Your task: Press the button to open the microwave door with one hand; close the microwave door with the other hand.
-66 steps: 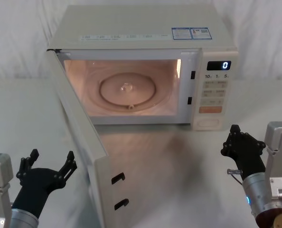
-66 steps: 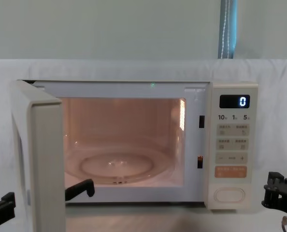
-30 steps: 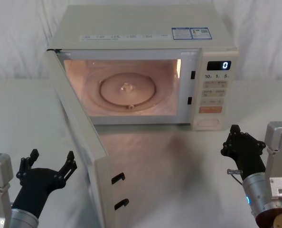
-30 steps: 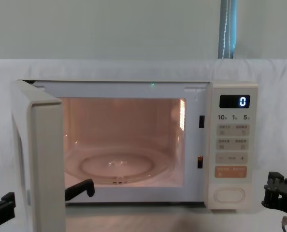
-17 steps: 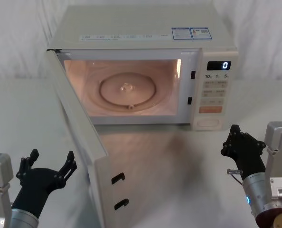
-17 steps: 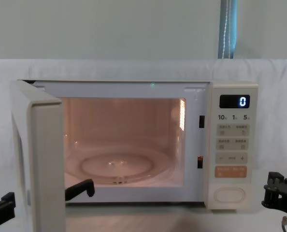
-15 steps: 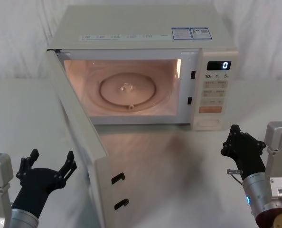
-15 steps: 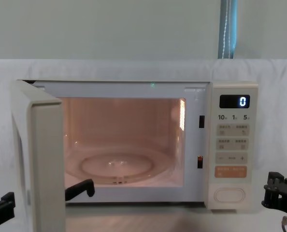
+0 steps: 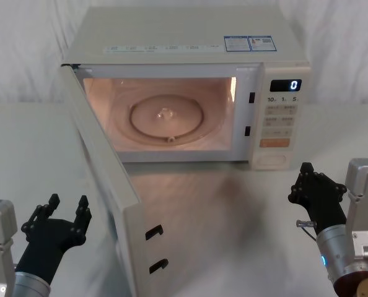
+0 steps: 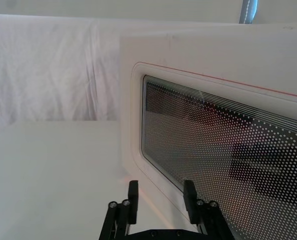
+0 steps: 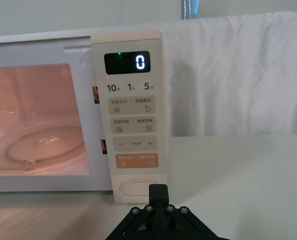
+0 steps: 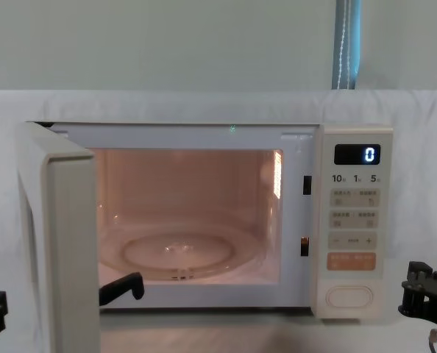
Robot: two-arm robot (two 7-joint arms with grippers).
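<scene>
- Head view: you are looking down at a cream microwave (image 9: 190, 49) sitting on a white surface (image 9: 233, 223). The microwave door (image 9: 103, 185) is standing swung wide open on its left hinge, reaching toward you, and the lit cavity is showing a round glass turntable (image 9: 166, 116). The button (image 9: 272, 159) is sitting at the bottom of the control panel, just under the orange key (image 9: 274, 143), with the display (image 9: 286, 85) reading 0. Your left gripper (image 9: 65, 207) is hovering low at the near left, beside the door's outer face and apart from it, jaws parted a little. Your right gripper (image 9: 306, 176) is hovering at the near right, in front of the panel and well apart from the button, jaws clenched together.
- Left wrist view: you are facing the door's outer side, its dark dotted window (image 10: 228, 150) filling much of the frame. The left gripper (image 10: 161, 197) is showing two black fingers (image 10: 132, 200) standing apart with nothing between them, near the door's lower frame but not touching it.
- Right wrist view: the right gripper (image 11: 158, 192) is pointing at the panel with its tips pressed into one point, just below the button (image 11: 137, 187) and apart from it.
- Chest view: the door (image 12: 60, 243) is standing edge-on at the left, and the button (image 12: 349, 296) is sitting low on the panel. The right gripper (image 12: 417, 290) is showing at the lower right edge.
</scene>
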